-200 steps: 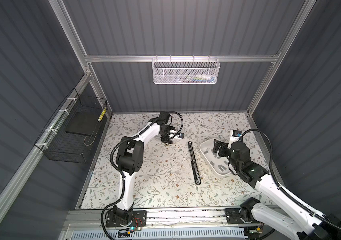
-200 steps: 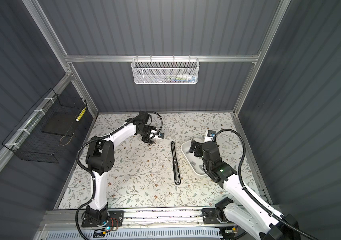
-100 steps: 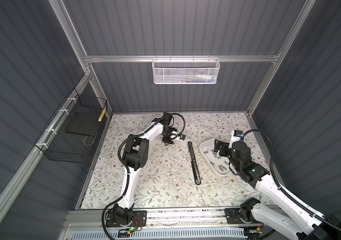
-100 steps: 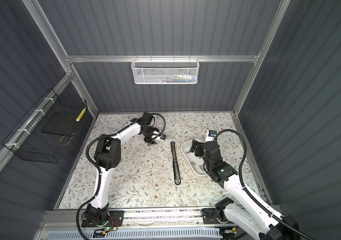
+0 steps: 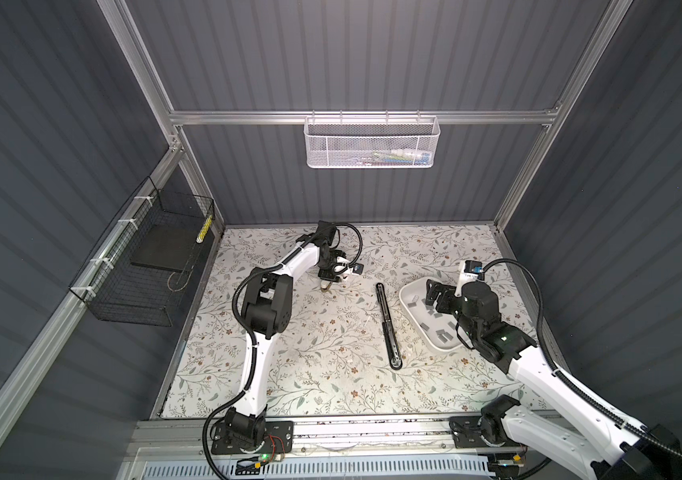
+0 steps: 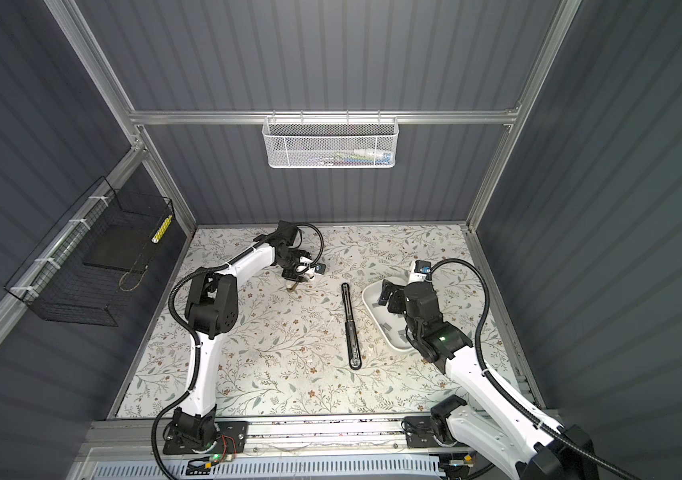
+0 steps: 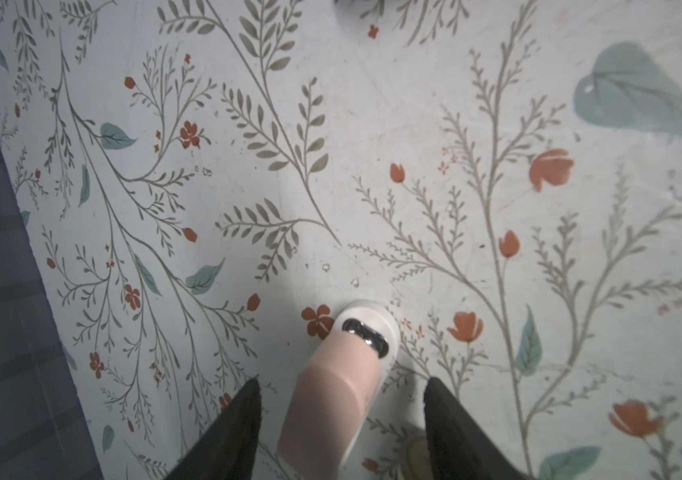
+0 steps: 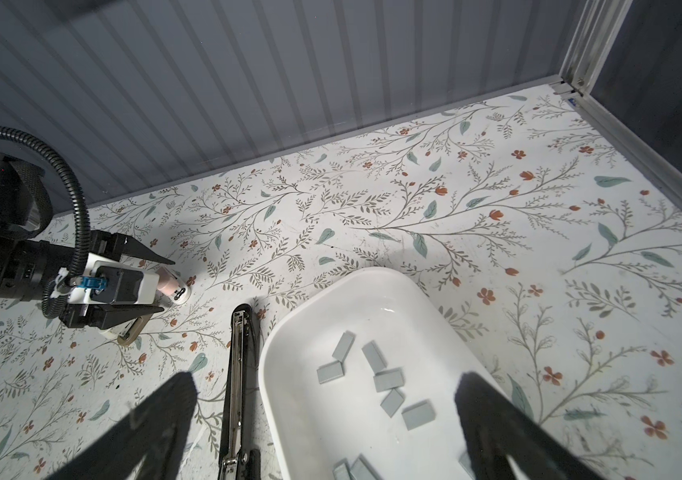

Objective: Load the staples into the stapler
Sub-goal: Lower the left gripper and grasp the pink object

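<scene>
The staples [image 8: 389, 380] sat in a tray [image 8: 372, 272] just right of the front-to-back stapler [image 8: 236, 365], directly beneath the wide-open right hand [image 8: 326, 376] (the nearer one).

Pale table cover [image 5: 310, 353] printed with grey-green sprigs, teal leaves and small red-orange flowers. Black stapler [image 8: 236, 365], silvery inside. White tray [image 8: 351, 299] with flat grey staples [image 8: 389, 379]. Pink piece [image 7: 331, 399] with a white, chrome-tipped end (its kind unclear). Dark grey ribbed walls [image 5: 372, 62].

Glossy wht tray [image 8: 393, 320], matt grey staples [image 8: 389, 379], blk stapler [image 8: 236, 374] w/ shiny metal
</scene>
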### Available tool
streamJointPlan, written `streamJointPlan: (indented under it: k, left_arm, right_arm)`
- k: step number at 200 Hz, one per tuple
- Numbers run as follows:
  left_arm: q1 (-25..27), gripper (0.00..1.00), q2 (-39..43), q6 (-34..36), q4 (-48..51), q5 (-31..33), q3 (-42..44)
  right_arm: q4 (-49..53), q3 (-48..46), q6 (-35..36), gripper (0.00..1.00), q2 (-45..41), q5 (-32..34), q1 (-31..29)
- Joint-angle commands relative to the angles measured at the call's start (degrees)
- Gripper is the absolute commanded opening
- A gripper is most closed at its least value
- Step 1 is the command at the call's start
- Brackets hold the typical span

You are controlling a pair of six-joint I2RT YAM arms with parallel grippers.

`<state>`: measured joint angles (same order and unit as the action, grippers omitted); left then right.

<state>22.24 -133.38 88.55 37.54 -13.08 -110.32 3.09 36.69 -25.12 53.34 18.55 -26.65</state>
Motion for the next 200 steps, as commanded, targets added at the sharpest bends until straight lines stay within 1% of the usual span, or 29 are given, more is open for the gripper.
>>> streamJointPlan:
  k: [1, 29, 46, 66, 83, 96, 102, 121, 133, 153, 158, 171, 188, 200]
  left_arm:
    - [0.17, 0.62, -1.71, 1.57, 0.76, 0.70, -1.17]
    - [0.28, 0.60, -2.01, 2.25, 0.96, 0.22, -1.47]
    - [0.35, 0.55, -2.32, 2.41, 1.04, 0.11, -1.74]
    - [0.35, 0.51, -2.41, 2.68, 1.06, 0.16, -1.74]
    - [0.39, 0.45, -2.23, 2.81, 1.13, 0.06, -1.67]
    - [0.35, 0.37, -1.94, 2.70, 1.06, -0.25, -1.41]
    - [0.35, 0.35, -1.76, 2.59, 0.98, -0.57, -1.17]
    - [0.35, 0.35, -1.19, 3.02, 1.13, -1.01, -0.62]
    - [0.35, 0.37, -0.79, 2.94, 1.18, -1.10, -0.51]
    - [0.33, 0.46, 0.29, 2.85, 1.13, -1.67, 0.47]
    - [0.35, 0.47, 0.61, 2.84, 1.14, -1.77, 0.71]
    - [0.35, 0.47, 1.25, 3.03, 0.99, -1.97, 1.46]
    - [0.35, 0.43, 1.88, 3.16, 0.88, -2.00, 2.02]
    - [0.35, 0.43, 2.16, 3.20, 0.87, -2.09, 2.22]
  right_arm:
    - [0.42, 0.02, -0.36, 0.99, 0.18, -0.17, 0.22]
    - [0.41, 0.14, -0.38, 0.99, 0.36, -0.23, 0.32]
    - [0.42, 0.14, -0.36, 0.99, 0.53, -0.22, 0.29]
    - [0.42, 0.19, -0.45, 0.99, 0.62, -0.31, 0.31]
    - [0.40, 0.22, -0.44, 0.99, 0.79, -0.44, 0.36]
    - [0.38, 0.21, -0.40, 0.99, 0.88, -0.51, 0.40]
    - [0.31, 0.22, -0.45, 0.99, 0.89, -0.57, 0.42]
    - [0.29, 0.26, -0.52, 0.99, 1.13, -0.76, 0.38]
    - [0.29, 0.26, -0.62, 0.99, 1.24, -0.83, 0.46]
    - [0.32, 0.29, -0.62, 0.99, 1.41, -0.91, 0.51]
    - [0.41, 0.33, -0.71, 0.99, 1.41, -0.91, 0.51]
    - [0.49, 0.45, -0.71, 0.99, 1.33, -1.14, 0.48]
    - [0.68, 0.47, -0.61, 0.99, 1.15, -1.06, 0.55]
    - [0.69, 0.35, -0.56, 0.99, 0.99, -0.95, 0.55]
